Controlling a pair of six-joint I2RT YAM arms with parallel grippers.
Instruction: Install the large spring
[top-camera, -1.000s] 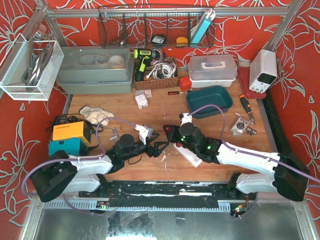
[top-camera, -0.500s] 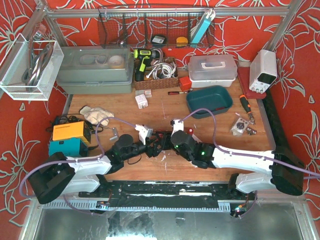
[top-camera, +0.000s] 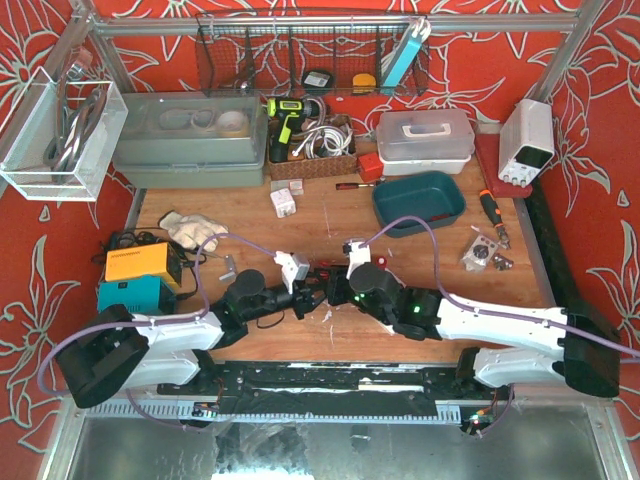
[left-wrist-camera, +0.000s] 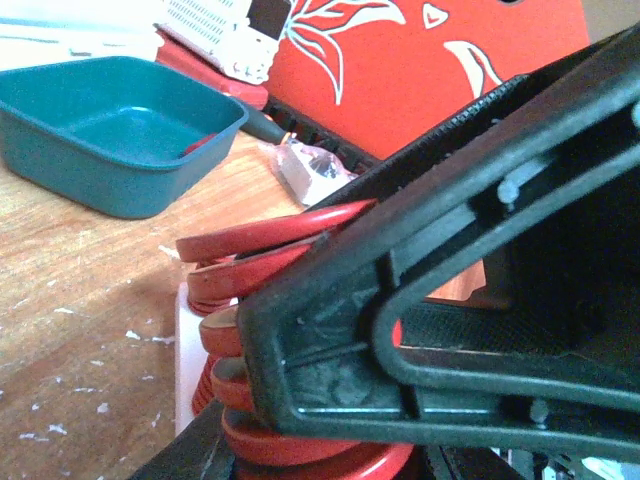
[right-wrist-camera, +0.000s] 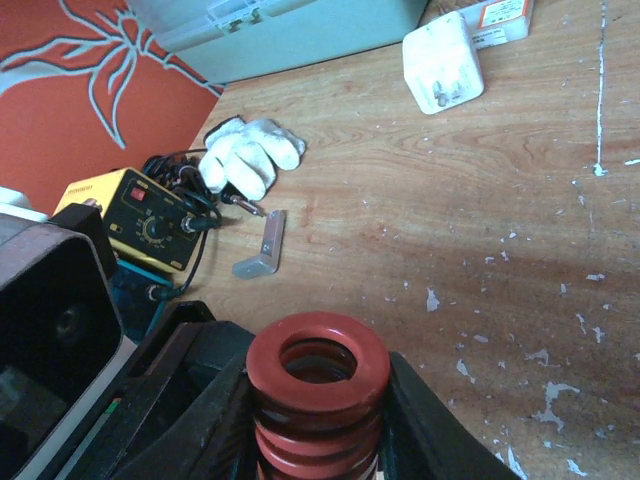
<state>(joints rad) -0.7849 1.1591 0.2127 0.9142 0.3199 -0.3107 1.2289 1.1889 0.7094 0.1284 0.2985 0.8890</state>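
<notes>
Both arms meet around the middle of the wooden table (right-wrist-camera: 480, 230). The big red coil spring (right-wrist-camera: 370, 365) sits right between them. R wrist cam sees it end-on w/ the right gripper (right-wrist-camera: 318, 440) jaws clamped on its sides. Left gripper (top-camera: 312, 296) jaws are closed on the same spring, w/ a black finger pressed across the coils in the L wrist cam. A teal plastic tray (left-wrist-camera: 110, 130) is further back, and a white cloth glove (right-wrist-camera: 250, 150) lies near the yellow box w/ a dial (right-wrist-camera: 140, 225).
</notes>
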